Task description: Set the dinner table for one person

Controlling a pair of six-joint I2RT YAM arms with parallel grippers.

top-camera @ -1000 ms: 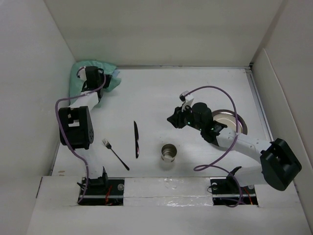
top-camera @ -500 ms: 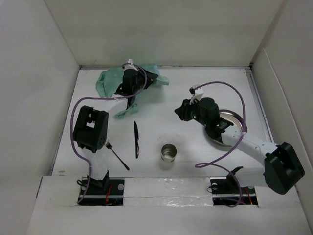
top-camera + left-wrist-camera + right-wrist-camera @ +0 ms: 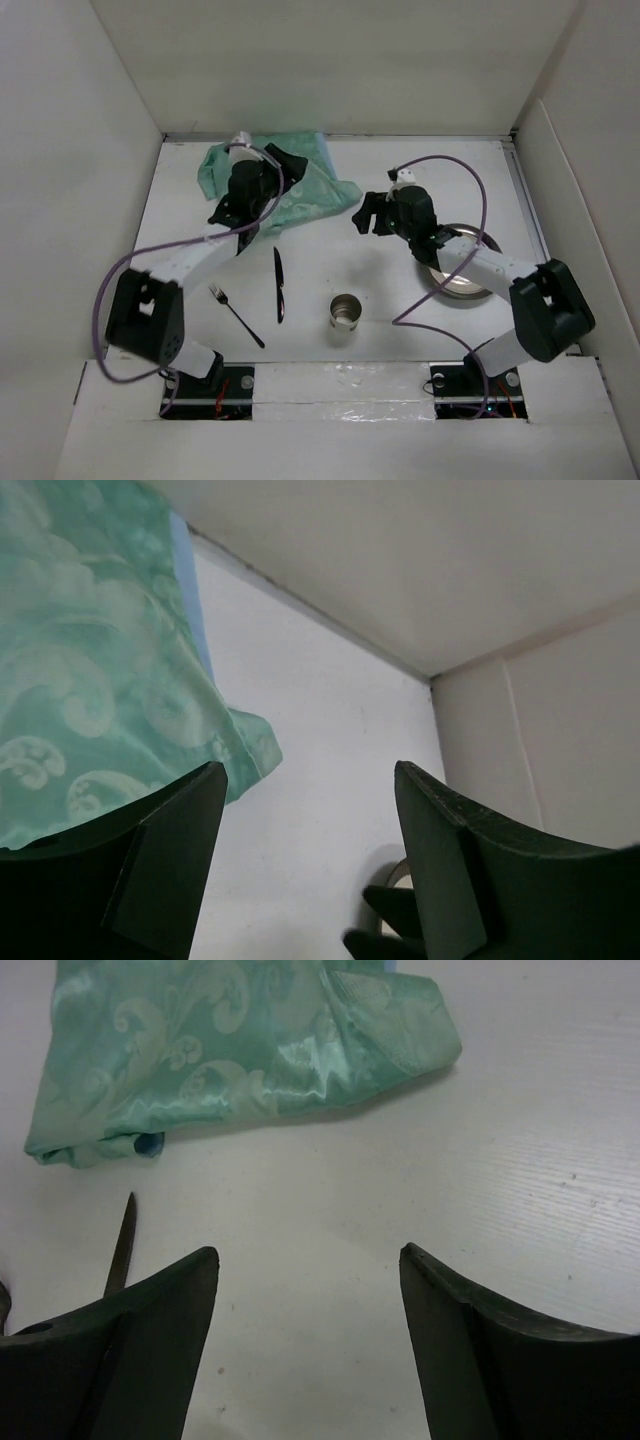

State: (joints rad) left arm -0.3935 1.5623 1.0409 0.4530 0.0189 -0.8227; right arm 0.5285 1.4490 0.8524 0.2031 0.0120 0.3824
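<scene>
The mint-green patterned mat (image 3: 310,190) lies rumpled at the back of the white dinner table (image 3: 420,165). My left gripper (image 3: 283,185) hovers over the mat, open and empty; in its wrist view the mat (image 3: 90,660) lies left of the gripper (image 3: 310,775). My right gripper (image 3: 358,217) stands open just off the mat's right edge, holding nothing; its wrist view shows the gripper (image 3: 307,1252) over bare table with the mat (image 3: 230,1050) ahead. A black knife (image 3: 279,285), a fork (image 3: 236,315) and a metal cup (image 3: 345,312) lie nearer the front.
A metal plate (image 3: 472,284) sits at the right, partly under the right arm. White walls enclose the table at the back and both sides. The knife's tip (image 3: 122,1245) shows at the left of the right wrist view.
The left gripper pulled the mat from the back-left corner toward the middle, then opened and let it go. The right gripper moved back and left toward the mat and opened.
</scene>
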